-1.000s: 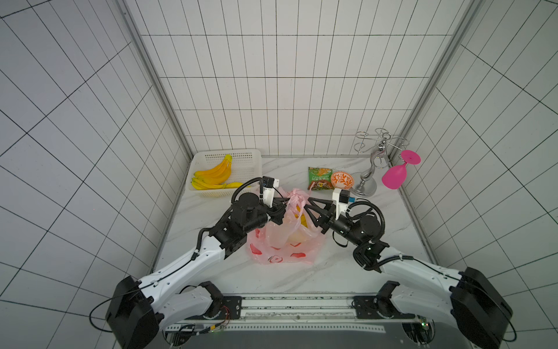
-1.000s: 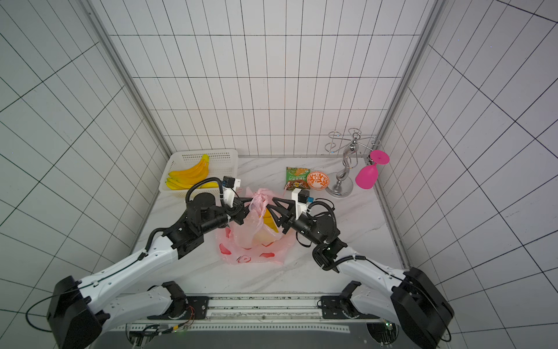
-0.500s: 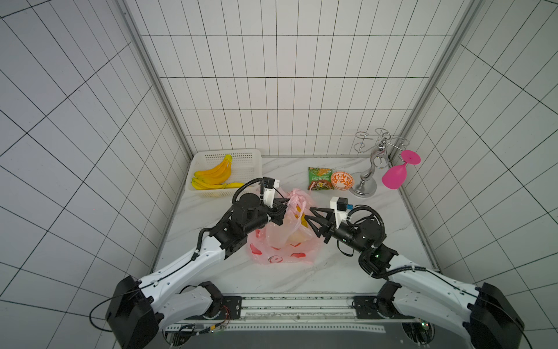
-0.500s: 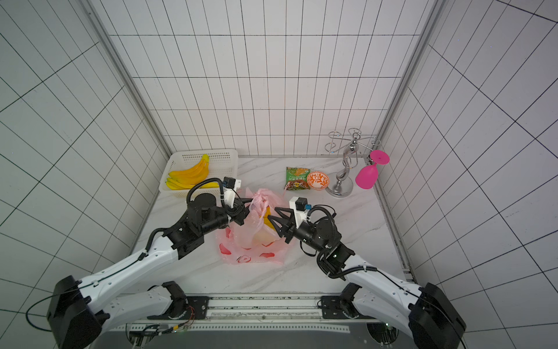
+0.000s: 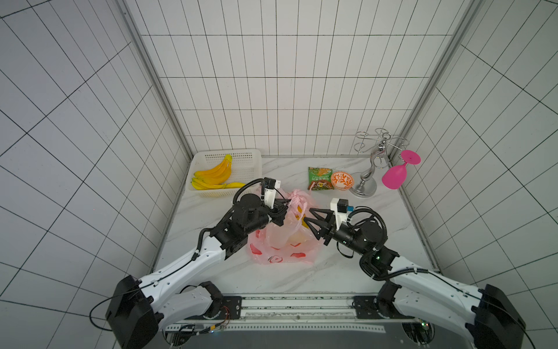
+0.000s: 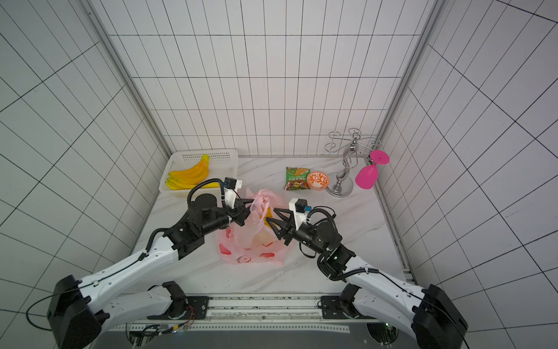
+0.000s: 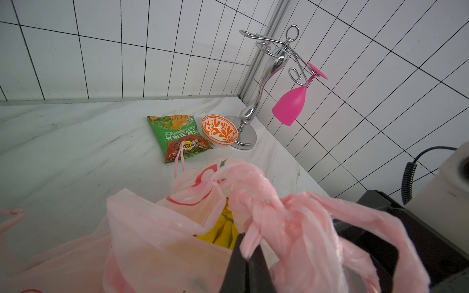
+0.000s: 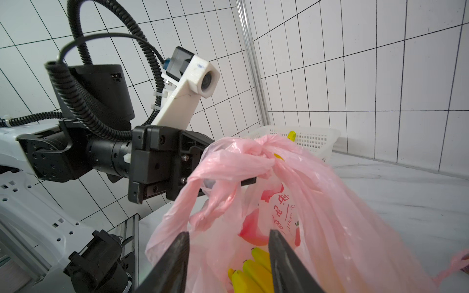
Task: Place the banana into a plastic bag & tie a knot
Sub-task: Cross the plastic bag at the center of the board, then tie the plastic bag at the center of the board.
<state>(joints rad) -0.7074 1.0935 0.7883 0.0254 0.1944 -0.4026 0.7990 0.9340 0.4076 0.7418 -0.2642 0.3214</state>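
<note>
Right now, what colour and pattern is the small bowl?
White with an orange leaf pattern; the bowl shows best in the left wrist view.

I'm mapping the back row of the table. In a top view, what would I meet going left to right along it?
White basket holding bananas → green snack packet → orange-patterned bowl → chrome rack → pink glass hanging from it.

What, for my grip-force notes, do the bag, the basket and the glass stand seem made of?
The bag: thin translucent pink plastic film, crinkled, banana showing through. The basket: white matte plastic, perforated walls. The stand: probably polished metal, mirror-like shine.
</note>
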